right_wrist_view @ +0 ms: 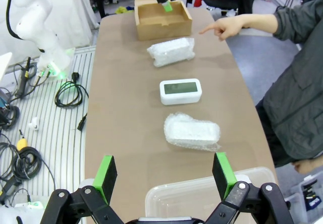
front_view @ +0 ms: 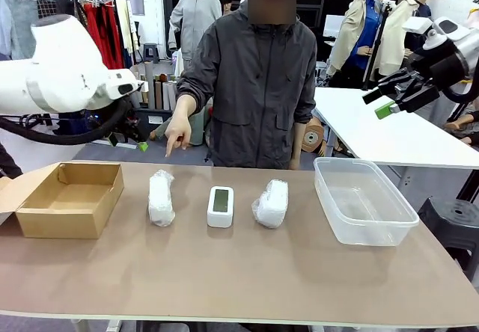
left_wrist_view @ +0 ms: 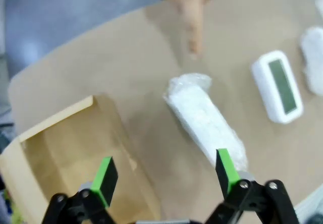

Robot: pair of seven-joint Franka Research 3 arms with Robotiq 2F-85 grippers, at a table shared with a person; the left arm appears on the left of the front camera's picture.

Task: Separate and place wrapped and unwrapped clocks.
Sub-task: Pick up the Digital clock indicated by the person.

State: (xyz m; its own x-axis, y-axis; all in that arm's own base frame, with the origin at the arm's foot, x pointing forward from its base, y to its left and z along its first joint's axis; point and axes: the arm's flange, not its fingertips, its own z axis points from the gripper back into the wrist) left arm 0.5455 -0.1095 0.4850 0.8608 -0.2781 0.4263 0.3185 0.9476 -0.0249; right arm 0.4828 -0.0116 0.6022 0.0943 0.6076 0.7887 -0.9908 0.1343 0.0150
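Left tool (left_wrist_view: 165,176) hovers spread over the bubble-wrapped clock (left_wrist_view: 202,118) the person's hand (front_view: 177,132) points out, likely bound for the cardboard box (front_view: 56,223), while right tool (right_wrist_view: 164,176), also spread, waits above the surface's row: bare clock (right_wrist_view: 180,91), second wrapped clock (right_wrist_view: 192,130), clear tub (front_view: 352,161).

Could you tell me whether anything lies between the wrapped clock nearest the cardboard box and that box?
Nothing visible does: only bare table lies between that wrapped clock and the cardboard box. The person's hand points farther back.

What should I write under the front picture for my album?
A person's hand points toward the left wrapped clock, beside the bare clock and right wrapped clock, between cardboard box and clear tub.
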